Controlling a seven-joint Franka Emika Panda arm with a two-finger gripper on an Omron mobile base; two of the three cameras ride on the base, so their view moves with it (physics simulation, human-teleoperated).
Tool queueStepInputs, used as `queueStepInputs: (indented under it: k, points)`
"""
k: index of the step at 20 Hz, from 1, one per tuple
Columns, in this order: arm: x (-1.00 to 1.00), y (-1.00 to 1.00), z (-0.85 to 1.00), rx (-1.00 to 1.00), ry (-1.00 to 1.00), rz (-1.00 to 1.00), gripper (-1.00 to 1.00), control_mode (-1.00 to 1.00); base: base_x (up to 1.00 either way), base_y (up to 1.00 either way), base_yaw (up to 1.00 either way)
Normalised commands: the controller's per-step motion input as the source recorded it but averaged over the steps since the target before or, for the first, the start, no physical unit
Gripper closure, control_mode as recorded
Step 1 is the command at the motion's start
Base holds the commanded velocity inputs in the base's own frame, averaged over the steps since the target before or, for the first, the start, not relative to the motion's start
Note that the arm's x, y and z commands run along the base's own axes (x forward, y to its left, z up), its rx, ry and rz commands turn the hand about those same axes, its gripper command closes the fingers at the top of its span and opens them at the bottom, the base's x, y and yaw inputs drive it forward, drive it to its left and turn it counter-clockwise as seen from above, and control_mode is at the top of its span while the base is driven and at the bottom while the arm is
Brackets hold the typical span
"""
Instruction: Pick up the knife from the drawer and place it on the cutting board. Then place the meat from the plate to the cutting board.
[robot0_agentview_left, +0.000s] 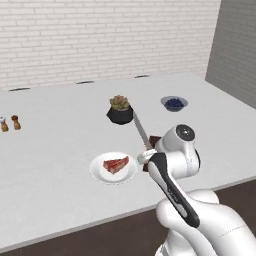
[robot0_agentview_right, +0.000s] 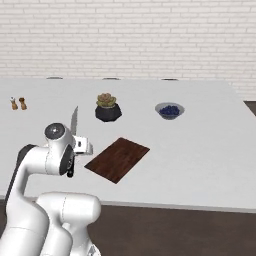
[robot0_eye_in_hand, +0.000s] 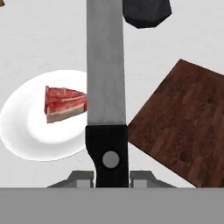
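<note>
The two-finger gripper (robot0_eye_in_hand: 111, 177) is pinching the black handle of the long, narrow silver-bladed kitchen knife (robot0_eye_in_hand: 106, 78), which is held in the air above the white counter (robot0_agentview_left: 60, 130), blade pointing away toward the back wall. The first step looks to be in hand: the knife is lifted but not yet set on the dark reddish-brown rectangular wooden cutting board (robot0_agentview_right: 118, 159). In the hand view the blade hangs over the gap between the round shallow white plate (robot0_eye_in_hand: 26, 131) and the board, so the next move likely calls for carrying it sideways over the board and lowering it flat. The small red wedge of raw meat (robot0_agentview_left: 116, 164) lies on the plate, just beside the board. A black pot with a succulent (robot0_agentview_right: 108, 110) stands beyond the board, near the blade tip's path; the counter around the board's other sides offers room
</note>
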Motion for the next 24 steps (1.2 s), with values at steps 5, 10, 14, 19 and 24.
queueStepInputs:
  k: [5,10,14,19,24]
  points:
    - [0.25,-0.63,-0.15,0.03,0.01,0.19,1.00,-1.00,0.00,0.00,0.00]
    - [0.58,-0.55,-0.16,0.00,0.10,-0.01,1.00,-1.00,0.00,0.00,0.00]
    - [0.44,-0.20,-0.15,0.00,0.16,-0.18,1.00,-1.00,0.00,0.00,0.00]
    - [0.12,-0.24,-0.15,0.01,0.12,-0.43,1.00,-1.00,0.00,0.00,0.00]
    - [0.01,-0.31,-0.19,0.01,0.04,-0.47,1.00,-1.00,0.00,0.00,0.00]
